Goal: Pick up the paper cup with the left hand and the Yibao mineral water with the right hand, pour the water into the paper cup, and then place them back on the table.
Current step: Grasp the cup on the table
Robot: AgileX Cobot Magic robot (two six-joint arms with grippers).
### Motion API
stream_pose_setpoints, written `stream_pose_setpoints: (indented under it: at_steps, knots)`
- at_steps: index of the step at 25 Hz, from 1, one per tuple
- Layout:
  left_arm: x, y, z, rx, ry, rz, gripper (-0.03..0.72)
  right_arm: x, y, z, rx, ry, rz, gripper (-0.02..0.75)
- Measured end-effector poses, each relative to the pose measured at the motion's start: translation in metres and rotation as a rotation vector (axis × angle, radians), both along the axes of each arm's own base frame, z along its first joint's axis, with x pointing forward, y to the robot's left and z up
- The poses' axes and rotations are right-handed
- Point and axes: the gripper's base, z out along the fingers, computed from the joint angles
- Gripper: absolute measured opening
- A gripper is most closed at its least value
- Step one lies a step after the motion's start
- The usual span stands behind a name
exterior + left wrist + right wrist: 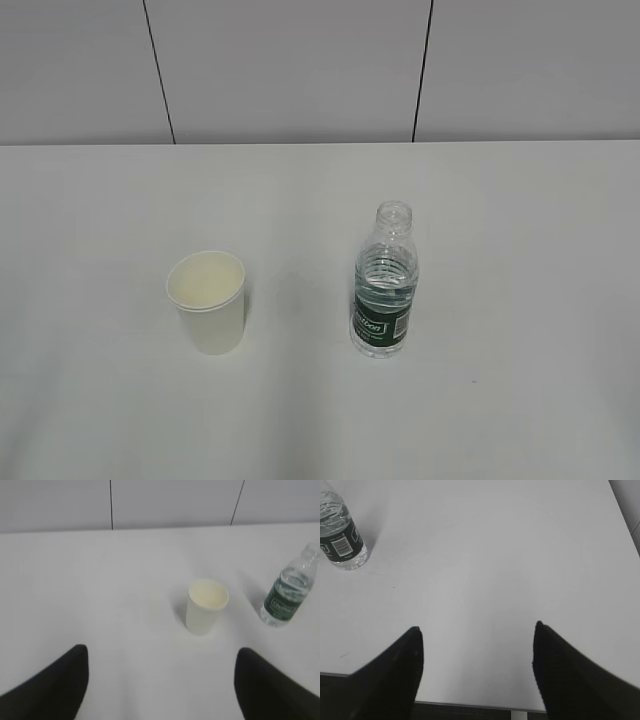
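On the table (520,300), the paper cup (208,300) stands upright left of the Yibao mineral water (384,283); left hand (162,655) and right hand (477,635) hover, jaws apart, empty

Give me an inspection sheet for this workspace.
Surface: white table, bare apart from two items.
Job's things: paper cup upright, looks empty; water bottle upright, uncapped, part full, standing apart to the cup's right.
Clutter: nothing seen.
Grippers: left gripper open, short of the cup, holding nothing; right gripper open near the table edge, bottle far off to its left.
Cables: nothing seen.
Surroundings: pale panelled wall behind.
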Motion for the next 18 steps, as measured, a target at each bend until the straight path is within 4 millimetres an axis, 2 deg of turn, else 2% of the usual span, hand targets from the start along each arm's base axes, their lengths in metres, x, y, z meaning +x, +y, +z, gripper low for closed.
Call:
stream_pose_setpoints:
  at_steps: [7, 13, 18]
  knots:
    - [0.009, 0.002, 0.021, -0.010, -0.279, 0.025, 0.582, 0.000, 0.000, 0.000, 0.000, 0.000, 0.000, 0.499]
    - [0.033, 0.001, -0.001, -0.054, -0.388, 0.047, 0.582, 0.000, 0.000, 0.000, 0.000, 0.000, 0.000, 0.499]
    - [0.040, 0.001, -0.006, -0.080, -0.451, 0.066, 0.580, 0.000, 0.000, 0.000, 0.000, 0.000, 0.000, 0.499]
